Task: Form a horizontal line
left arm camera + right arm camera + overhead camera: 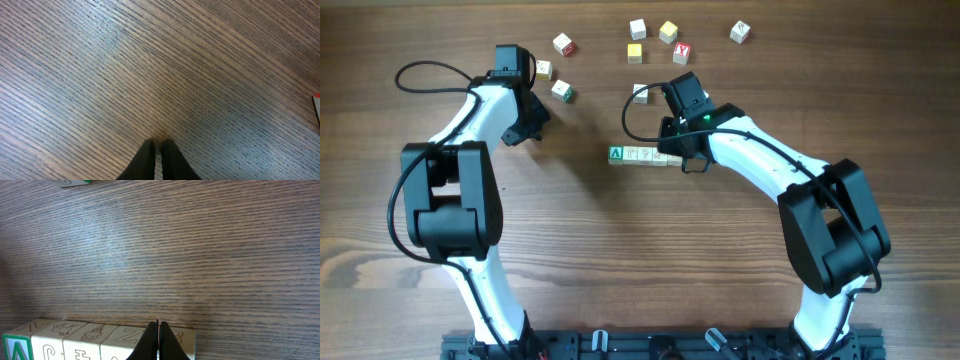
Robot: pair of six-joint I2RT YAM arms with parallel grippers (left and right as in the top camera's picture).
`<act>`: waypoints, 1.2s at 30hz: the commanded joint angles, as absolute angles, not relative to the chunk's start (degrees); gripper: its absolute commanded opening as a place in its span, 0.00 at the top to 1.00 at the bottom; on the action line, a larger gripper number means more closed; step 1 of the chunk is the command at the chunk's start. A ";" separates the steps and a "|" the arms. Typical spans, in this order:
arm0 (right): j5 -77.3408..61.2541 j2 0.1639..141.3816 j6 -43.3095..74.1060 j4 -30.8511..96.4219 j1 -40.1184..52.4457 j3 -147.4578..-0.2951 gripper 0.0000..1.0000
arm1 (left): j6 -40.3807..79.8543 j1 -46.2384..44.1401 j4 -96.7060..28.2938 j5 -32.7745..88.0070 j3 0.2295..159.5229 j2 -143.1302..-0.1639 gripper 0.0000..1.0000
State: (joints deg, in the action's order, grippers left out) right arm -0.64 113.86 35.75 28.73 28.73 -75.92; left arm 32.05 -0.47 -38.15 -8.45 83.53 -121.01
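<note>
My right gripper (158, 334) was closed tight, the two fingers pressed together with nothing between them. The tips sat low over the right end of the row of cubes (85, 339). I could not tell from my wrist camera whether they touched the wood.

From overhead, the row (645, 155) lay flat near the middle of the table (620, 250), running left to right. Its cubes sat edge to edge. The green-faced cube (617, 154) with the white letter made the left end, and the right end was tucked under my right gripper (686, 157). In my wrist view I counted four pale faces beside the green cube (14, 350), the last one half hidden behind my fingers.

My left gripper (156, 150) was nearly closed, only a thin slit between the fingers, and it held nothing. It hung over bare wood, well apart from the row, on the left side of the table (527, 128).

Loose cubes lay scattered along the far edge: one with a red face (681, 52), a yellow one (634, 52), and a pale one (640, 93) just behind my right arm.
</note>
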 commanded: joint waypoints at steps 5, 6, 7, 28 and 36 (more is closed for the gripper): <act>-1.39 112.07 35.99 28.99 28.93 -77.14 0.95 | 32.42 -0.54 -37.98 -7.92 83.46 -121.78 0.90; -1.39 112.07 35.99 29.02 28.93 -77.14 0.96 | 32.42 -0.54 -37.98 -7.92 83.46 -121.78 0.90; -1.39 112.07 35.97 29.04 28.93 -77.14 0.96 | 32.42 -0.54 -37.98 -7.94 83.46 -121.78 0.90; -0.80 112.07 36.23 28.34 28.88 -77.14 0.95 | 32.42 -0.54 -37.98 -7.92 83.46 -121.78 0.90; 6.94 112.07 43.64 29.34 28.32 -77.14 0.95 | 32.42 -0.54 -37.98 -7.92 83.46 -121.78 0.90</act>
State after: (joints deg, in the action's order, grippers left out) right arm 1.50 113.86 38.00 28.34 28.73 -75.92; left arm 32.05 -0.47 -38.15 -8.45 83.53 -121.01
